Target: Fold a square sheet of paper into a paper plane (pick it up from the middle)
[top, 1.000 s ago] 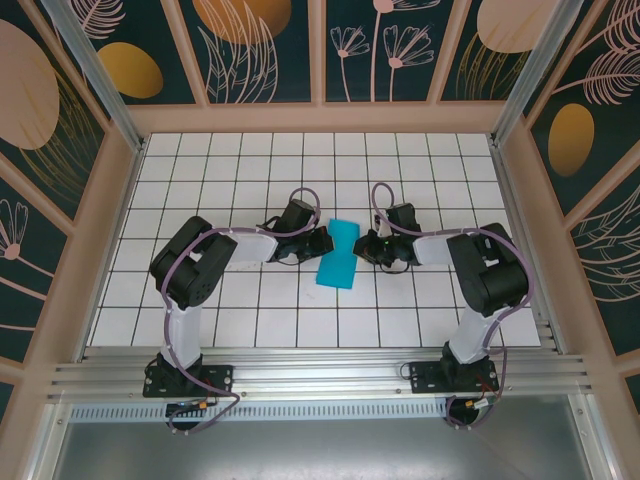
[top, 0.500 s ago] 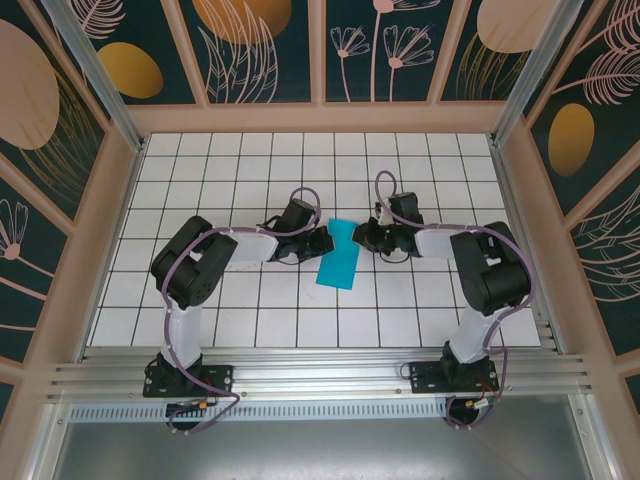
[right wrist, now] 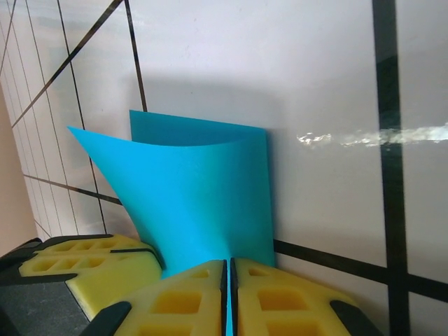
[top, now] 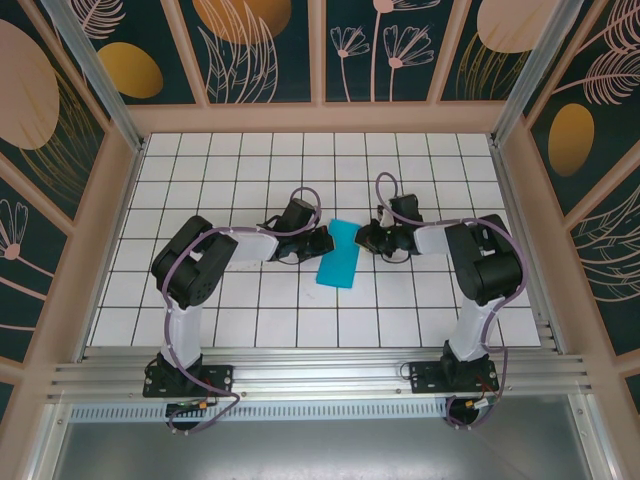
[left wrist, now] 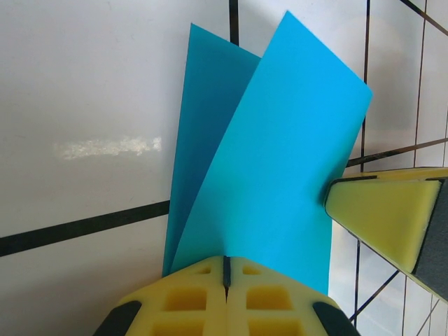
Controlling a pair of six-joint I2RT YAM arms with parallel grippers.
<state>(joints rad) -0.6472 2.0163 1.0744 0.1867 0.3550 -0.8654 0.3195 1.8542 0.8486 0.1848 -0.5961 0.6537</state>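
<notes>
The square sheet of paper (top: 339, 252) is teal-blue and folded over into a narrow strip, with its two layers spread apart. It stands tilted over the white tiles in the middle of the table. My left gripper (top: 326, 238) is shut on the sheet's left edge. In the left wrist view the paper (left wrist: 273, 161) fans out from the closed yellow pads of the left gripper (left wrist: 225, 260). My right gripper (top: 363, 238) is slightly open around the far right corner. In the right wrist view the teal paper (right wrist: 196, 189) runs between the pads of the right gripper (right wrist: 229, 264).
The white tiled table (top: 250, 160) is boxed in by wooden walls (top: 100, 230) on three sides. The two grippers face each other a few centimetres apart. A yellow finger of the other gripper shows in each wrist view (left wrist: 392, 210) (right wrist: 84, 262).
My right gripper has moved farther from the arm bases and a little left, up the paper's right edge to its far corner. The strip looks about as wide as before. The left gripper has stayed in place.
</notes>
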